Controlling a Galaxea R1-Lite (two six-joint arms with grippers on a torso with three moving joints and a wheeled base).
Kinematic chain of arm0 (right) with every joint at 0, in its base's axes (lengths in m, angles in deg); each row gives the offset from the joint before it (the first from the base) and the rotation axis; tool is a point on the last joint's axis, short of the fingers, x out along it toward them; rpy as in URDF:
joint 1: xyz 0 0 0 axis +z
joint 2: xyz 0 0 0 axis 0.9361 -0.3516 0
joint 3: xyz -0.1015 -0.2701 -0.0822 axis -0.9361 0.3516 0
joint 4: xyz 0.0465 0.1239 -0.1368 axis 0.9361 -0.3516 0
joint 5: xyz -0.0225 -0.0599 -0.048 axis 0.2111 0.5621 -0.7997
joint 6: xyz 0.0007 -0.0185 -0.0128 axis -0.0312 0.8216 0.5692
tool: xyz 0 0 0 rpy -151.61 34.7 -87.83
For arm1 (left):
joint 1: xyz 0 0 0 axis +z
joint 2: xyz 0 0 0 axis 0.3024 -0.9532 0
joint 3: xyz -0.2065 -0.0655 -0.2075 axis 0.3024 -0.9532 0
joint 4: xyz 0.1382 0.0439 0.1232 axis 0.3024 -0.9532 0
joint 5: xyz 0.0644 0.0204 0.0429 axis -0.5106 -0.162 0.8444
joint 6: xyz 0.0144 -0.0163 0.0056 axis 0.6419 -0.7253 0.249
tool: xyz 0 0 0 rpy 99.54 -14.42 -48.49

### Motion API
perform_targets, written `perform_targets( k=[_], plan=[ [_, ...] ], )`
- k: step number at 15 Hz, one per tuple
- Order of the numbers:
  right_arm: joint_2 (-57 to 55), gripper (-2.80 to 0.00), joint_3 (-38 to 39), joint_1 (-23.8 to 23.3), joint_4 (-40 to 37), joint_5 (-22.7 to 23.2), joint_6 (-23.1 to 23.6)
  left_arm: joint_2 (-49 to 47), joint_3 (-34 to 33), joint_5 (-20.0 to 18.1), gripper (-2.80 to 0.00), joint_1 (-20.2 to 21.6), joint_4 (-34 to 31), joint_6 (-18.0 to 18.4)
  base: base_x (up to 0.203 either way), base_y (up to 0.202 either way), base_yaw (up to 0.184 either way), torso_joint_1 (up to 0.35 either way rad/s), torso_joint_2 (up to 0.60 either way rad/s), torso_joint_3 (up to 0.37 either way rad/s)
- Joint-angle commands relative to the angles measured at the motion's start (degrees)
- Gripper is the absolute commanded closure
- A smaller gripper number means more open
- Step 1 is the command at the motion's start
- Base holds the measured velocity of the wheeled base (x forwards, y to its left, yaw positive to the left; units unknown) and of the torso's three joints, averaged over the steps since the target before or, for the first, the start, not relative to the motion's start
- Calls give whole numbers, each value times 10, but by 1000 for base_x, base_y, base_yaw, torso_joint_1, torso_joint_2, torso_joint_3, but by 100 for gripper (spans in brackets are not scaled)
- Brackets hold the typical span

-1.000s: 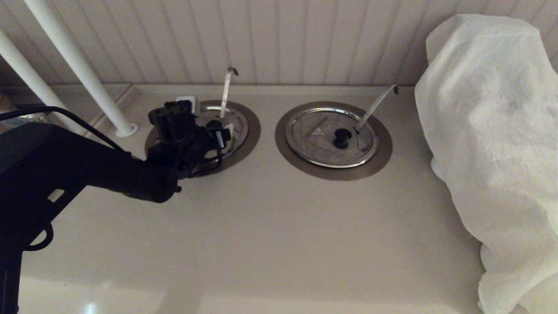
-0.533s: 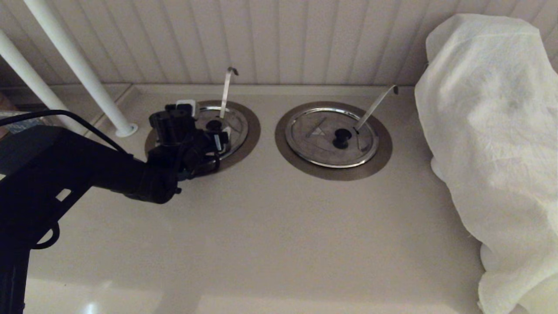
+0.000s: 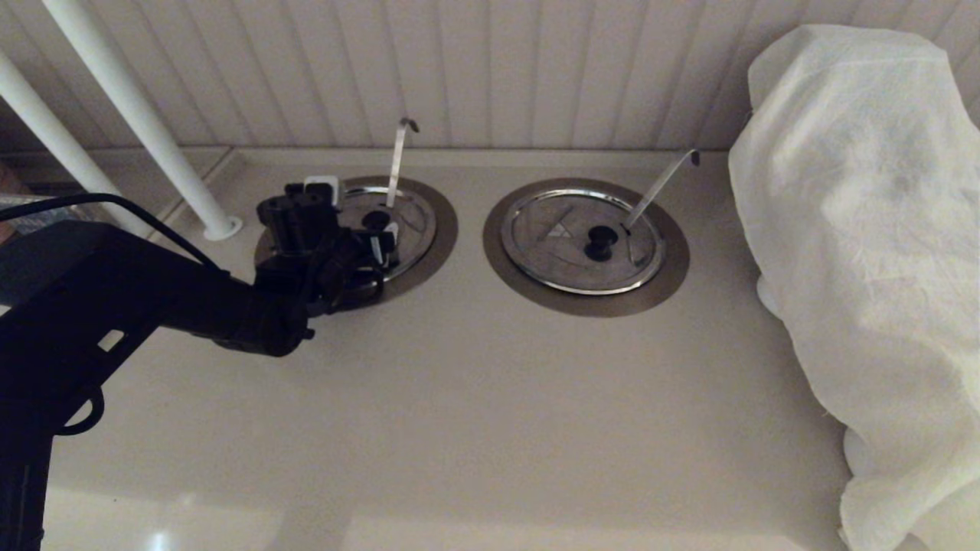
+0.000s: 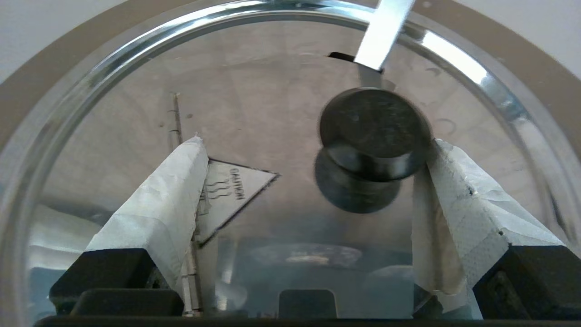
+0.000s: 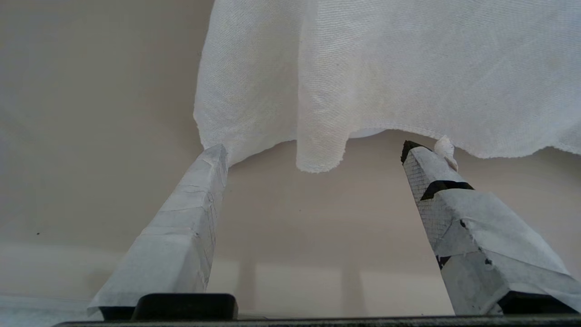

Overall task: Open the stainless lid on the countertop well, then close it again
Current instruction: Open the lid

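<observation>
The stainless lid (image 3: 413, 218) lies flat in the countertop well, whose bronze-grey ring (image 3: 445, 229) shows at the back left. The near-upright ladle handle (image 3: 396, 164) rises through the lid's notch. My left gripper (image 3: 357, 208) hovers over the lid, open. In the left wrist view the lid (image 4: 272, 104) fills the picture. Its black knob (image 4: 374, 131) sits between the open fingers of the left gripper (image 4: 316, 141), close against one pad (image 4: 454, 181). The other pad (image 4: 172, 190) covers an edge of the triangle mark (image 4: 231, 190). My right gripper (image 5: 313, 146) is open over bare counter.
A twin lid (image 3: 570, 237) with a far-leaning ladle handle (image 3: 658, 187) lies to the right. A large white cloth (image 3: 865, 229) covers something at the right edge and hangs just beyond the right gripper's fingers. White poles (image 3: 138, 115) slant down at the back left.
My left arm has drawn a little to the left and back. The lid stays flat in its well.
</observation>
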Motion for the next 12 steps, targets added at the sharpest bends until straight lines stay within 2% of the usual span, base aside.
perform_targets(
  k=[1, 12],
  plan=[
    [1, -280, 1, 0, 0, 0, 0, 6, 0, 1, -280, 1, 3, 2, 0, 0, 0, 0, 0, 0],
    [1, -280, 1, 0, 0, 1, 0, 28, -3, 1, -280, 15, 3, 5, 0, 0, 0, 0, 0, 0]
  ],
)
